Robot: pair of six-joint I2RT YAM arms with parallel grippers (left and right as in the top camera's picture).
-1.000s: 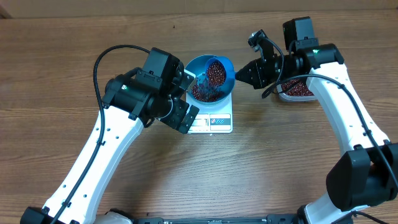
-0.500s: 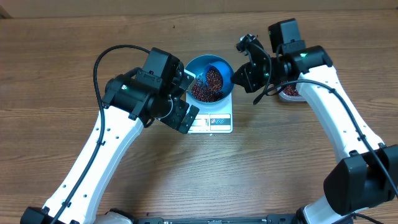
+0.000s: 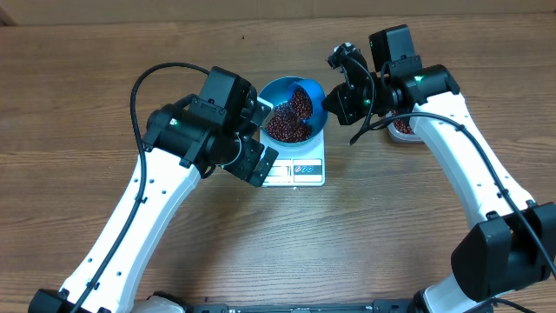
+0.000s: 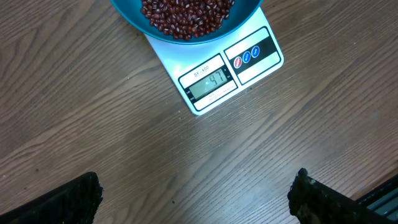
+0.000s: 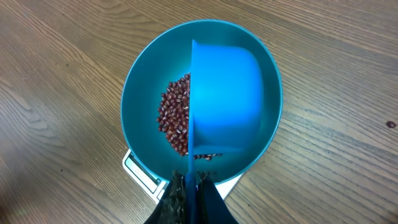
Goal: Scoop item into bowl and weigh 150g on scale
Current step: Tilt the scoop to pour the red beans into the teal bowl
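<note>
The blue bowl [image 3: 287, 87] stands on the white scale [image 3: 300, 169] and holds a heap of red-brown beans [image 3: 287, 129]. My right gripper [image 3: 334, 104] is shut on the handle of a small blue scoop [image 3: 311, 100], which is over the bowl. In the right wrist view the scoop [image 5: 227, 99] is turned on its side above the bowl [image 5: 140, 93], over the beans [image 5: 176, 118], with its handle clamped in the gripper [image 5: 190, 186]. My left gripper [image 4: 196, 186] is wide open above bare wood, short of the scale [image 4: 249, 37]; its display [image 4: 210, 81] is lit.
A clear tub of beans [image 3: 405, 127] sits to the right of the scale, mostly hidden under my right arm. My left arm [image 3: 191, 130] hangs close to the bowl's left side. Wooden tabletop [image 3: 391, 226] lies all around.
My right gripper has kept the scoop over the bowl and turned it a little. The left arm has not moved.
</note>
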